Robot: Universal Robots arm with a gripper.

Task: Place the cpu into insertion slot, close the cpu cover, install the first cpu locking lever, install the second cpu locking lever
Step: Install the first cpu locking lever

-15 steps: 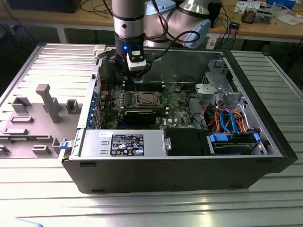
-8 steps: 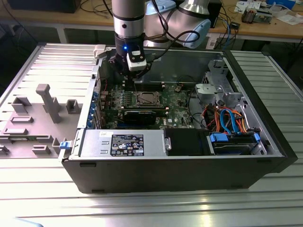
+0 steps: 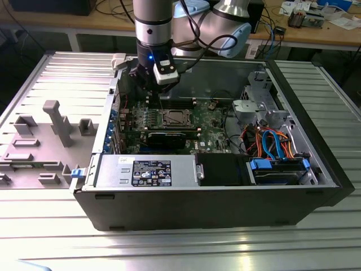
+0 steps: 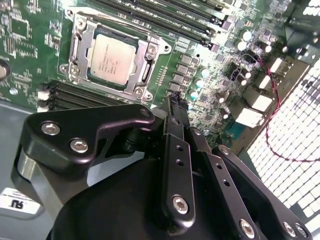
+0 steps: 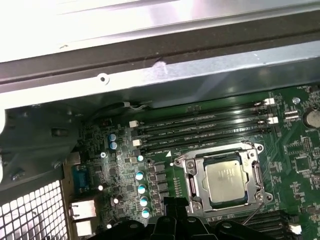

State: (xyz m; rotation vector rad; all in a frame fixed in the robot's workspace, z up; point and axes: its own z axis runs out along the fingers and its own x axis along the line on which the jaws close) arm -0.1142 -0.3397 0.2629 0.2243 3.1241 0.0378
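- Handling, as a judgement: the cpu (image 4: pixel 112 57) looked light, rigid and flat, with a slick metal top and a delicate contact side. It would be best taken by two opposite edges and never pushed on its face.
- The chip lay flat in the insertion slot (image 5: pixel 201 170), near the middle of the motherboard (image 5: pixel 295 165), between the rows of memory slots (image 5: pixel 200 132).
- The cpu cover (image 4: pixel 81 45), a thin stiff metal frame, lay down around the chip, whose top showed through its window. It would likely flex if pressed off-centre, so its plain rim was the safer place to bear on.
- I could not tell whether either locking lever was latched.
- The arm (image 3: pixel 153 28) stood upright over the open computer case (image 3: pixel 197 206) on the counter (image 3: pixel 169 248). Its wrist was nearer the case edge on the exterior view's left than the slot was.
- The jaws pointed down at the board. They appeared to be together with nothing between them, and their tips hung just beside the slot, clear of the cover.
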